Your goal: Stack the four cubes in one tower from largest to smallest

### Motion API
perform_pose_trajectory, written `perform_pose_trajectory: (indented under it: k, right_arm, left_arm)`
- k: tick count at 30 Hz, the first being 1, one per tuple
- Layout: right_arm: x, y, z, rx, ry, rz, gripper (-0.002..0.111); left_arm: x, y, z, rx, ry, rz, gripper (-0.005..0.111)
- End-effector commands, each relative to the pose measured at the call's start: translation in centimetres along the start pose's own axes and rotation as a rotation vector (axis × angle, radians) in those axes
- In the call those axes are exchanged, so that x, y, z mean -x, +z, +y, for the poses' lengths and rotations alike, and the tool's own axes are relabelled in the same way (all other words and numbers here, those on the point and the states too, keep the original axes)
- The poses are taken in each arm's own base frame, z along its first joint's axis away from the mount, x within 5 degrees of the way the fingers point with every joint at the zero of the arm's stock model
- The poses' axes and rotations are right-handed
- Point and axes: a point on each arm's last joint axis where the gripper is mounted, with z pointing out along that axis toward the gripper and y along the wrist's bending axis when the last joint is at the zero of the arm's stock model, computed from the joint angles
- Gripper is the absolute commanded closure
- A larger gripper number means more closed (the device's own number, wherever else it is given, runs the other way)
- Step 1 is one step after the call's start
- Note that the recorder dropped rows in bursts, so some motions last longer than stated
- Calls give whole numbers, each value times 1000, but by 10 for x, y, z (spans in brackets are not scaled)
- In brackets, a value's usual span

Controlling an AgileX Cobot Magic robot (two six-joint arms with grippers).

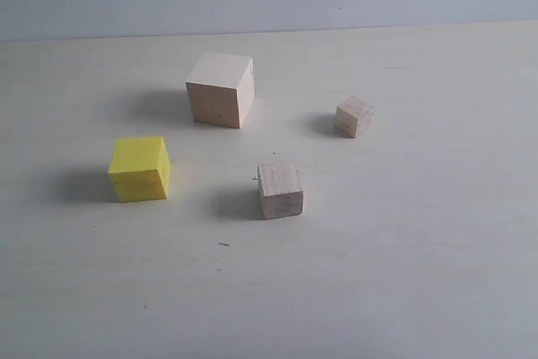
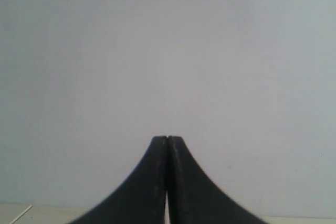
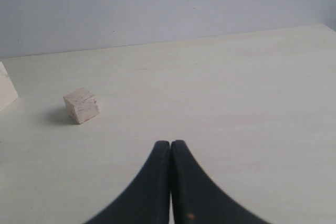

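Left claw [image 2: 167,140] is clenched, jaws pressed together on nothing, facing the wall [image 2: 157,51], and the right claw [image 3: 170,143] is likewise clenched and empty over the table [image 3: 252,103]. Each cube sits alone on the table, all well apart: the big cube [image 1: 220,88] farthest back, the yellow cube [image 1: 140,168] nearer and left of it, the mid cube [image 1: 280,190] nearest the front, the tiny cube [image 1: 354,116] off to the right. From the right wrist, the tiny cube lies ahead of the claw, with a corner of the big cube at the picture's edge.
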Motion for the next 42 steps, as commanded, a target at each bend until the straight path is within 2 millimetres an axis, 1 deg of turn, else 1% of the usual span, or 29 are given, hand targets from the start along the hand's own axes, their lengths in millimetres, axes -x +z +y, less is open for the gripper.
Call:
perform_pose_trajectory:
  k: [1,9,15,17,20,22,23,24,26,27,28,29,31,32,34,35,37,38,39,40,42]
  right_arm:
    - [0,0,-1,-10,-19,-12,108]
    - [4,0,0,-1,-15,-61,108]
    - [5,0,2,22,51,-71,108]
    - [6,0,2,24,51,-84,108]
    - [12,-1,2,27,19,-148,108]
    - [24,-4,4,47,38,-286,108]
    - [28,-5,4,52,41,-323,108]
    - [36,-8,5,59,20,-417,108]
    - [46,-13,6,62,-28,-547,108]
    - [53,-18,7,82,6,-641,108]
    - [55,-20,7,104,69,-663,108]
    - [58,-21,7,149,198,-650,108]
    - [65,-24,9,181,264,-620,108]
    - [70,-27,10,192,278,-611,108]
    - [90,-32,13,202,282,-591,108]
    - [105,-34,15,204,246,-593,108]
    - [122,-32,17,203,215,-581,108]
    - [138,-27,20,215,211,-564,108]
    - [146,-22,23,232,203,-554,108]
    - [161,-12,31,293,154,-552,108]
    - [177,6,43,379,55,-510,108]
  left_arm:
    - [3,0,0,-1,-18,-27,107]
    - [3,0,-1,-7,-10,-26,107]
    - [20,5,-1,-9,-4,-49,107]
    - [24,8,-1,-9,-2,-43,107]
    - [29,13,-2,-15,24,-28,107]
    - [32,21,-3,-28,33,2,107]
    - [34,23,-3,-35,31,4,107]
    - [35,27,-5,-62,21,20,107]
    - [36,31,-8,-99,9,39,107]
    - [36,34,-11,-129,0,64,107]
    - [33,37,-12,-145,-3,99,107]
    - [29,43,-14,-161,-5,150,107]
    - [25,50,-17,-177,-12,197,107]
    - [24,54,-18,-180,-22,220,107]
    - [22,66,-20,-175,-64,270,107]
    - [22,73,-21,-171,-81,293,107]
    - [24,84,-22,-168,-94,316,107]
    - [26,96,-24,-165,-107,338,107]
    - [27,103,-25,-163,-106,351,107]
    - [27,113,-26,-162,-105,368,107]
    - [27,123,-27,-160,-103,388,107]
